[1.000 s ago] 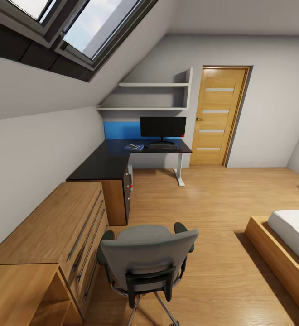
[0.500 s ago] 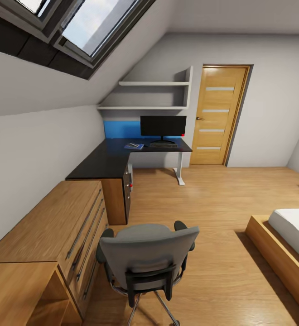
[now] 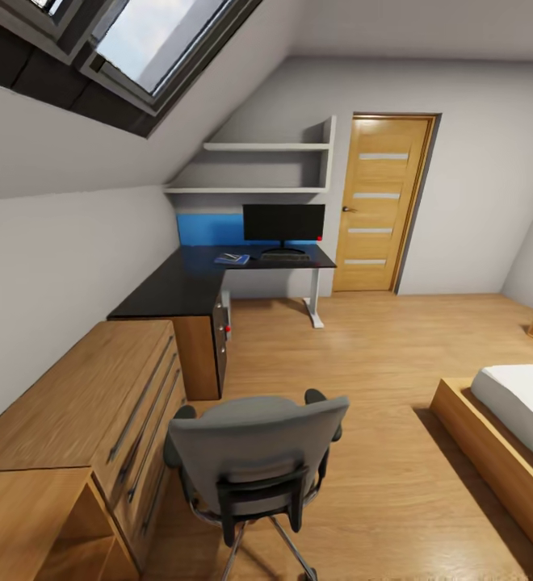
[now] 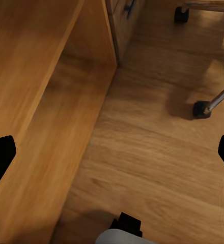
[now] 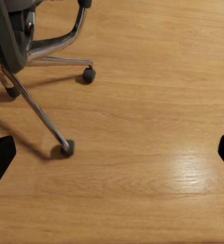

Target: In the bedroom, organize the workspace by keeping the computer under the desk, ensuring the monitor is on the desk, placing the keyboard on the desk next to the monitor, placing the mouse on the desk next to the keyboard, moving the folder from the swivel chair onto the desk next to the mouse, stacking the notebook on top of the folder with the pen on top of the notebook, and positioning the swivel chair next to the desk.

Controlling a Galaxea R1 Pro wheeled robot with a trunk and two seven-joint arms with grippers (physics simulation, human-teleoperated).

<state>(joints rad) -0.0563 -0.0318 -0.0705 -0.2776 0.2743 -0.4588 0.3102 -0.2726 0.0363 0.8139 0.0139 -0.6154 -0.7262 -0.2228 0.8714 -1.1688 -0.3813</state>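
Note:
The grey swivel chair [image 3: 254,460] stands close in front of me, its back toward me, out on the wood floor and apart from the desk. The black-topped desk [image 3: 187,282] runs into the far corner under the sloped ceiling. On it stands the monitor [image 3: 283,223], with the keyboard [image 3: 287,258] at its foot. Left of that lies the blue folder [image 3: 232,259] with something small on top, too small to name. A grey upright case, apparently the computer [image 3: 221,313], stands under the desk. My left gripper [image 4: 112,155] hangs open over the floor beside a wood cabinet. My right gripper [image 5: 112,152] is open above the chair's chrome legs [image 5: 38,109].
Low light-wood cabinets [image 3: 81,403] line the left wall beside the chair. A bed [image 3: 517,407] on a wood frame sits at the right. A wooden door [image 3: 379,202] and wall shelves [image 3: 266,165] are at the far end. Chair castors [image 4: 201,109] sit near the left gripper.
The whole head view has shifted slightly, so the camera moved. Chair, desk and the things on it keep their places.

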